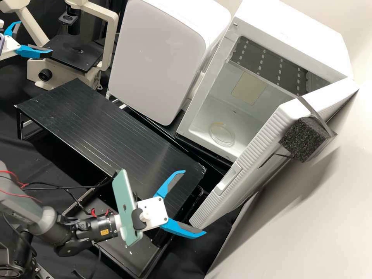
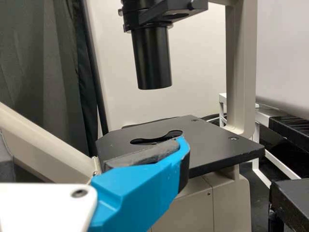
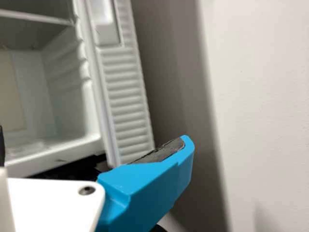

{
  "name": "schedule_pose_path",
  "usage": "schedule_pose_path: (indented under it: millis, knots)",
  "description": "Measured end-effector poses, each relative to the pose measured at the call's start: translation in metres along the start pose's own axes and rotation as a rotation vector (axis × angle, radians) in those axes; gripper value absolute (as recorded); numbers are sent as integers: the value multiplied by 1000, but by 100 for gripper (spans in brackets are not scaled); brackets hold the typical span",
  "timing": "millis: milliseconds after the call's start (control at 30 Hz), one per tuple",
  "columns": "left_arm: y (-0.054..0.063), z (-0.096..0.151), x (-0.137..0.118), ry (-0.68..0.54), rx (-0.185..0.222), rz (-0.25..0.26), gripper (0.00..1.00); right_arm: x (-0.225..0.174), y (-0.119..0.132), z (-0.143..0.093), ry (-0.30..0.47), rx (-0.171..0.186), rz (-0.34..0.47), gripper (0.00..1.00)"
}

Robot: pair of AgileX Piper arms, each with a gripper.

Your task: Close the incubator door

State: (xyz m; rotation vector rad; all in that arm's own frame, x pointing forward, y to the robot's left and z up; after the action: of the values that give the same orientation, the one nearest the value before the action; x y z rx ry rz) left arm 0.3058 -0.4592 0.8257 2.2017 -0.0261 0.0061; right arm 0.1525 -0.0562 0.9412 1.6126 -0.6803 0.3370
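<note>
- At the right of the high view, with the white incubator: stands with the front open, not closed.
- On the incubator's right side, with the incubator door: stands swung far out, outer face toward the pale wall, ribbed edge and recessed handle turned toward the camera.
- Just beside the door's lower front corner, with the right claw: hangs spread wide, with nothing between the two blue fingers; in the high view, points toward the door. Cannot tell touching from merely near.
- In the right wrist view, with one blue finger: overlaps the foot of the ribbed edge.
- At the upper left of the high view, by the microscope, with the left claw: hangs wide apart, likewise holding nothing; in the left wrist view, has one finger in front of the black stage.
- On the incubator's floor, with the round clear dish: lies below a dark perforated panel.
- On the door's outer side, with the black foam block: sits near the upper end.
- Left of the incubator, with the rounded white appliance: stands behind the black slatted stand.
- On the right arm, with the mint-green phone: sits mounted behind the claw.
</note>
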Motion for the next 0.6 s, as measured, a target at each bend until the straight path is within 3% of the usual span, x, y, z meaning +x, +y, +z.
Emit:
schedule_pose_path:
  millis: [300,533,600]
  knots:
    - [0,0,0,0,0,0,100,26,-5,11,-25,-69,-16,100]
    - [0,0,0,0,0,0,100,28,-4,12,-26,-60,-8,100]
    - [0,0,0,0,0,0,100,30,-5,12,-21,-29,-15,100]
